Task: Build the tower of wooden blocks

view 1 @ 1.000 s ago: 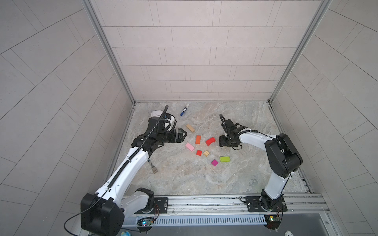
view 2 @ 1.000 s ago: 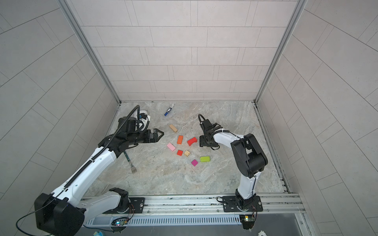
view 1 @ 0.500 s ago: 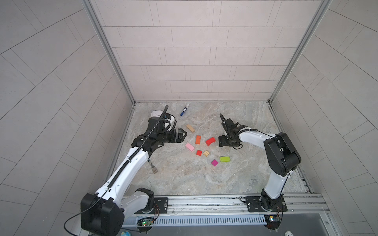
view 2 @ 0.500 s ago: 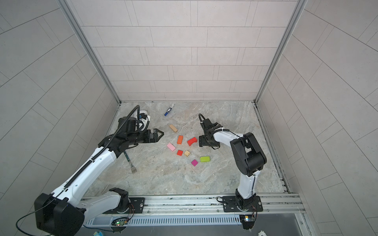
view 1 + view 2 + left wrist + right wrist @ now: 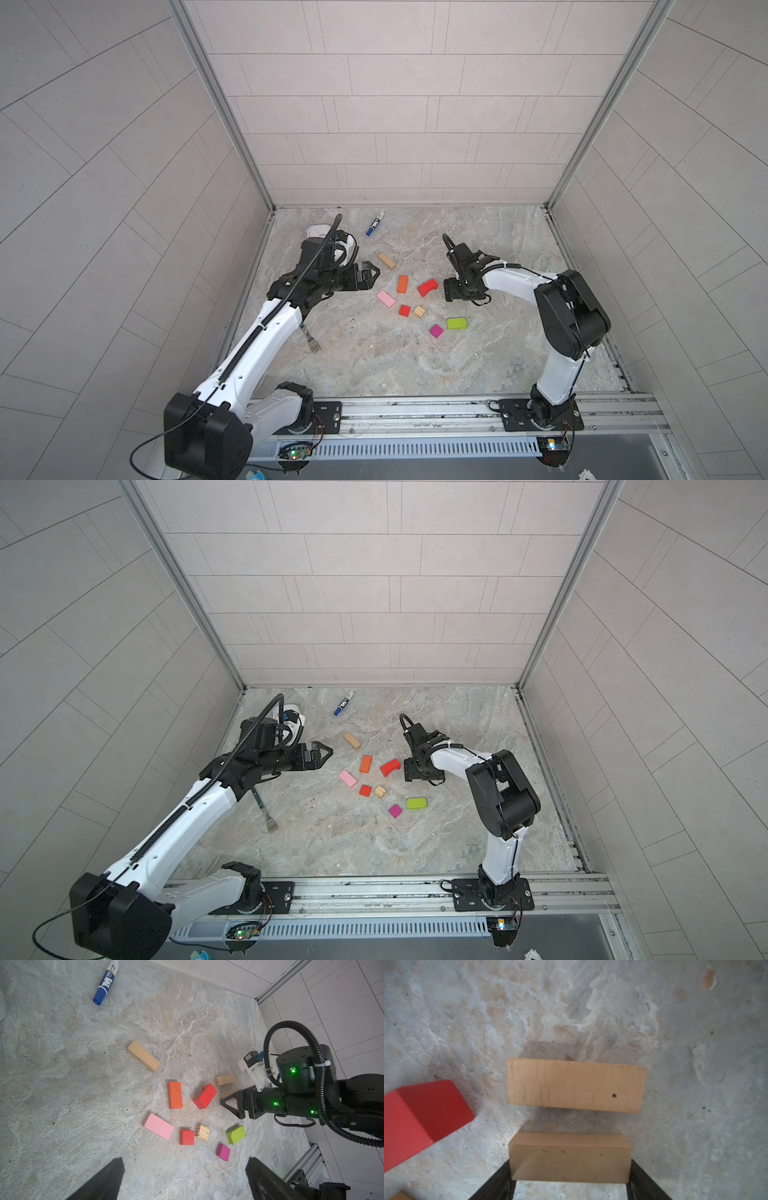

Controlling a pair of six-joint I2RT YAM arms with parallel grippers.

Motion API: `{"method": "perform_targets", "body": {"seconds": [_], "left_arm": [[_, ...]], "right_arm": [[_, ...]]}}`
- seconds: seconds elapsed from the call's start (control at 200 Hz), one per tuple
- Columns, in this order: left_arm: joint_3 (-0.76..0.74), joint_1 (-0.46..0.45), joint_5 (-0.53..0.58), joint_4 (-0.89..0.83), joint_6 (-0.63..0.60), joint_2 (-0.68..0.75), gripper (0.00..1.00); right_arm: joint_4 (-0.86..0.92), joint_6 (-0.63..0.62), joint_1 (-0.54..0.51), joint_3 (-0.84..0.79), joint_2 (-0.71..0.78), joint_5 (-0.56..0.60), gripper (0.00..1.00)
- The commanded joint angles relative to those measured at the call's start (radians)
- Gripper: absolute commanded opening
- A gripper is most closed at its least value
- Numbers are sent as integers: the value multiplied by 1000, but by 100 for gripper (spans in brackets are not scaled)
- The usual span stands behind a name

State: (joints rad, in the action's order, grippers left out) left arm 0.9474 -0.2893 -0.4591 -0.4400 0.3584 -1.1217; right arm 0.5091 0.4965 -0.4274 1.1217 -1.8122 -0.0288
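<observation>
Dial reference: both top views, red cube (image 5: 404, 311) at centre, 12 o'clock toward the back wall.

Wood blocks (image 5: 159, 1126): all those in view lie on the marble floor (image 5: 374, 365), none on another.
- Orange bar (image 5: 402, 284) at 12.
- Loose tan bar (image 5: 386, 260) at 11, farther out.
- Pink bar (image 5: 385, 299) at 10.
- Red arch (image 5: 428, 287) between 1 and 2.
- Tan cube (image 5: 419, 312) at 3, just beside the red cube.
- Magenta cube (image 5: 436, 331) at 4.
- Lime bar (image 5: 456, 323) near the magenta cube, at that cube's 2 o'clock.

Right gripper (image 5: 570, 1169): at 2 o'clock, just beyond the red arch, pointed down at the floor. In the right wrist view its fingers (image 5: 498, 1186) press against both ends of the gripped tan bar (image 5: 571, 1155), a clenched grasp. A neighbouring tan bar (image 5: 576, 1085) lies parallel just ahead of it, not touching. Whether the gripped bar rests on the floor cannot be told.

Left gripper (image 5: 371, 275): between 10 and 11 o'clock, near the loose tan bar. Its fingers are spread wide and released, with nothing between them.

Other items:
- Marker pen (image 5: 375, 223) at 11, near the back wall.
- White timer (image 5: 316, 230) between 10 and 11, partly hidden by the left arm.
- Fork (image 5: 311, 341) at 8, its handle under that arm.
</observation>
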Motion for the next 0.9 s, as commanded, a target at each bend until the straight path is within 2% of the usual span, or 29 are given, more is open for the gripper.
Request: {"method": "perform_targets", "body": {"seconds": [0.0,0.315,0.896], "left_arm": [[-2,-4,8,-3,-15,15,98],[-2,-4,10,-3,-17,16,99],[-2,-4,8,-2,-17,14,99]], "right_arm": [[28,8,-5,4,-6,35,75],[29,22,-4,26,-22,54,70],[29,60,2,64,-69,40,70]]}}
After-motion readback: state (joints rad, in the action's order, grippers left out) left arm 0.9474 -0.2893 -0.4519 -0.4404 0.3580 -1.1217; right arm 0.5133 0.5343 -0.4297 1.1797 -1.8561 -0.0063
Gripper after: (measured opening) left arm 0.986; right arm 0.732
